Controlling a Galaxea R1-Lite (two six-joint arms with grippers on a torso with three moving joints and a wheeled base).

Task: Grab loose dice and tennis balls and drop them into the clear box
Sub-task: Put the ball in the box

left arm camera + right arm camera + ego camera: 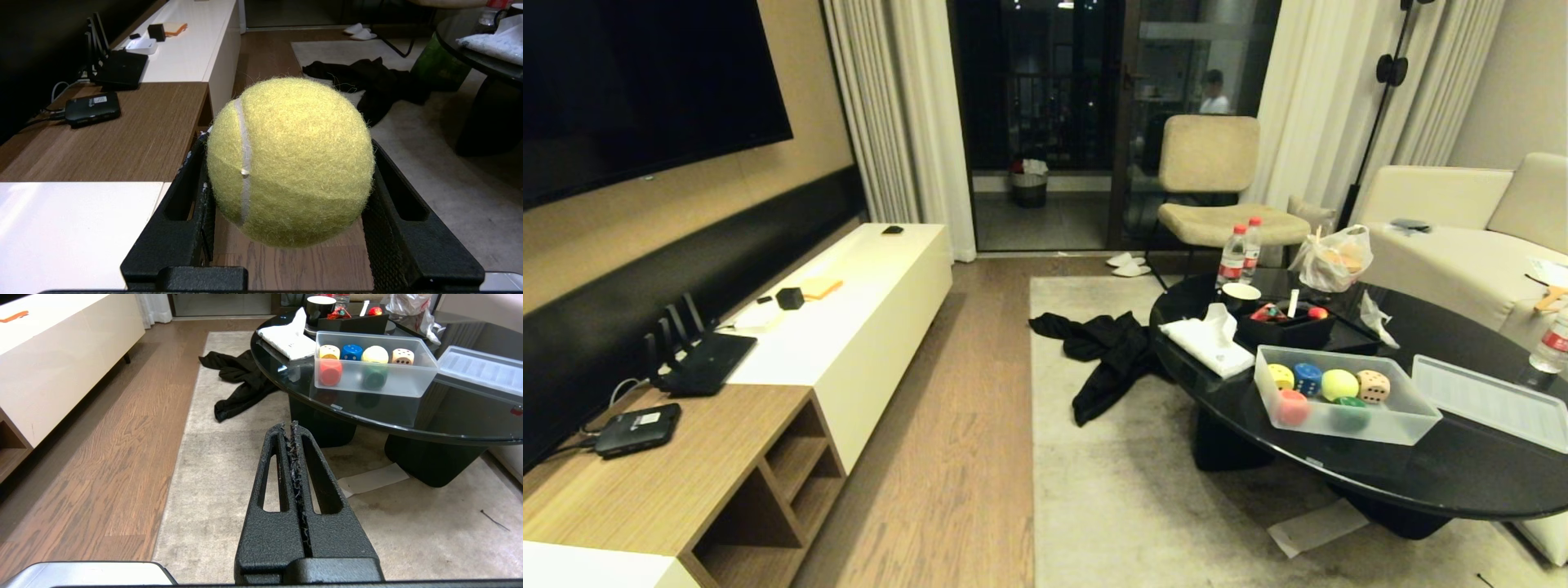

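Note:
My left gripper (289, 143) is shut on a fuzzy yellow-green tennis ball (298, 163), held above the wood floor beside the TV cabinet. My right gripper (288, 427) is shut with nothing in it, over the rug short of the table. Neither arm shows in the head view. The clear box (1390, 428) (392, 383) stands open on the black table. Inside it lie several dice and another tennis ball (1339, 384) (375, 354): a yellow die (1281, 376), a blue die (1307, 379), a beige die (1373, 385), a red-orange die (1291, 406) and a green die (1351, 412).
The box's ribbed lid (1490, 402) lies to the right of it on the round black table (1421, 478). A black organiser tray (1286, 328), tissues and bottles sit behind. A black garment (1107, 351) and a paper sheet (1315, 527) lie on the rug. The long TV cabinet (849, 327) lines the left wall.

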